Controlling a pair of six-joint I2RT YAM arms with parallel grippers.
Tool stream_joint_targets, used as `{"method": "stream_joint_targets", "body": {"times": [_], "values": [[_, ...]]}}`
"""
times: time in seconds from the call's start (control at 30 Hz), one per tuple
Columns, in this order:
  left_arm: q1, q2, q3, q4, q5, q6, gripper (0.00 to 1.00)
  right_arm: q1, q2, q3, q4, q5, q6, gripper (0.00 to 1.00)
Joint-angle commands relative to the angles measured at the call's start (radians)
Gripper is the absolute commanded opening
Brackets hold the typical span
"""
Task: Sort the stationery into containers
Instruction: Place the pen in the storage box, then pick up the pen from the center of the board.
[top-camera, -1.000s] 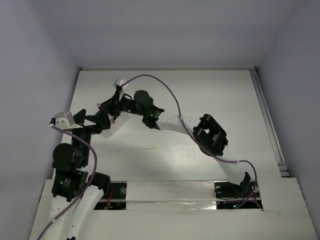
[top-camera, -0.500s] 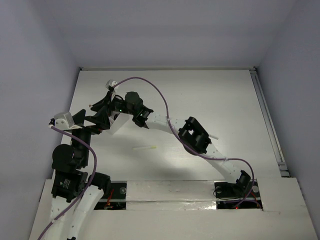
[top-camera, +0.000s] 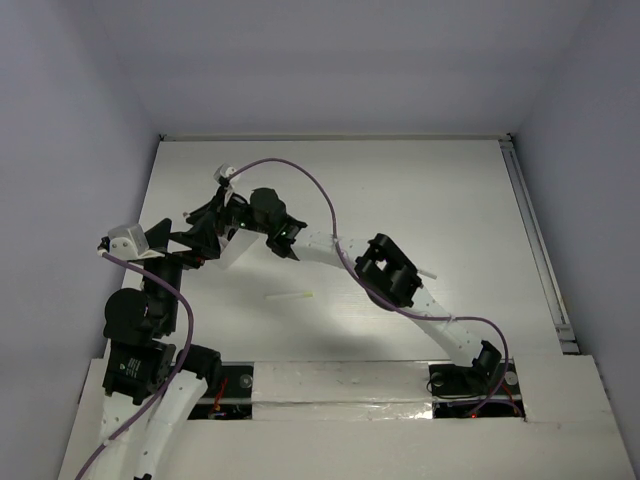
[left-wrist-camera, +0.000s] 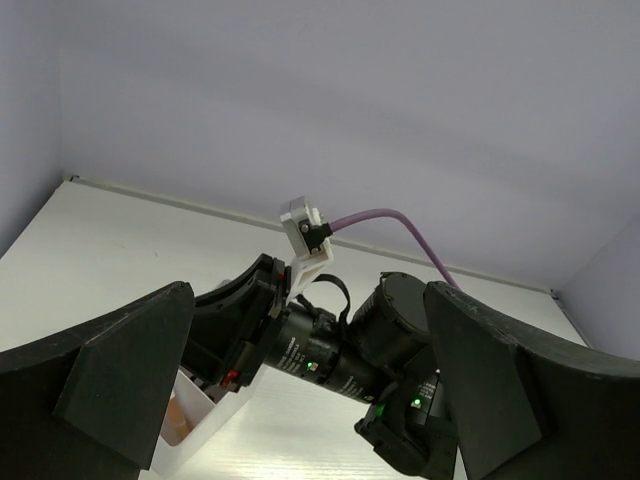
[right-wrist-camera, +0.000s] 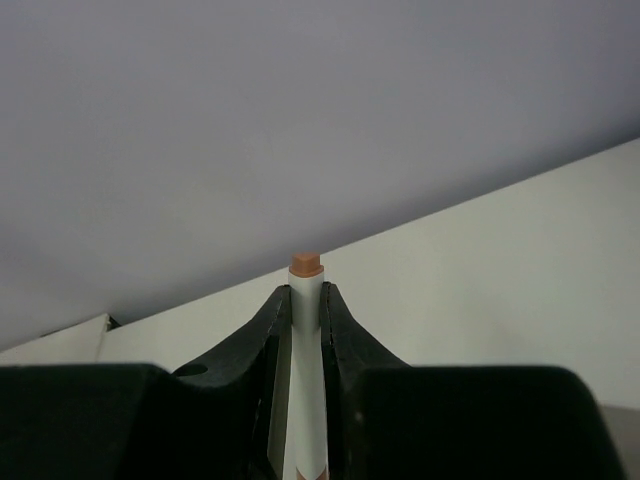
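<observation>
The white stick (right-wrist-camera: 305, 390) with the pink tip is clamped between the fingers of the right gripper (right-wrist-camera: 305, 300), with its tip projecting past them. Over the last second the right arm has come down and shifted a little to the left in the overhead view and brought the stick up to the box (top-camera: 238, 256). Treat the drop as near but not yet made.

That shift uncovers a second stick (top-camera: 428, 271) beside the right elbow. A third stick (top-camera: 291, 297) lies left of centre, well apart from the box. Count both as unsorted.

The left gripper (left-wrist-camera: 308, 330) stands wide open and empty next to the box.

Use the right wrist view to confirm the grip; the overhead view hides it. Only the left wrist view shows the box wall and an orange item (left-wrist-camera: 176, 420) inside it. You cannot tell which compartment holds it.
</observation>
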Motion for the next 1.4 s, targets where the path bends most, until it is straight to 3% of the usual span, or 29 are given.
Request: {"method": "stream_joint_targets", "body": {"times": [0.0, 0.17, 0.3, 0.47, 0.63, 0.77, 0.97, 1.17, 1.37], "values": [[0.004, -0.003, 0.004, 0.033, 0.016, 0.000, 0.99, 0.004, -0.001, -0.036, 0.057, 0.022, -0.012, 0.10], [0.004, -0.003, 0.004, 0.033, 0.018, 0.000, 0.99, -0.006, -0.014, -0.054, 0.064, 0.025, -0.015, 0.16], [0.004, -0.003, 0.004, 0.034, 0.018, -0.001, 0.99, -0.006, -0.041, -0.082, 0.073, 0.019, -0.019, 0.40], [0.004, -0.003, 0.003, 0.033, 0.019, 0.000, 0.99, -0.006, -0.089, -0.108, 0.062, -0.009, -0.031, 0.54], [0.004, -0.003, 0.001, 0.034, 0.021, -0.001, 0.99, -0.006, -0.219, -0.241, 0.054, -0.029, -0.068, 0.56], [0.004, -0.005, 0.001, 0.034, 0.022, -0.001, 0.99, -0.006, -0.439, -0.459, -0.039, -0.015, -0.149, 0.55], [0.004, -0.017, 0.001, 0.034, 0.024, -0.001, 0.99, -0.006, -0.632, -0.781, -0.209, 0.067, -0.200, 0.55], [0.004, -0.014, 0.000, 0.034, 0.026, 0.000, 0.99, -0.006, -0.656, -0.807, -0.513, -0.021, -0.278, 0.55], [0.004, -0.014, -0.002, 0.036, 0.027, -0.001, 0.99, -0.006, -0.615, -0.780, -0.718, 0.010, -0.364, 0.58]]}}
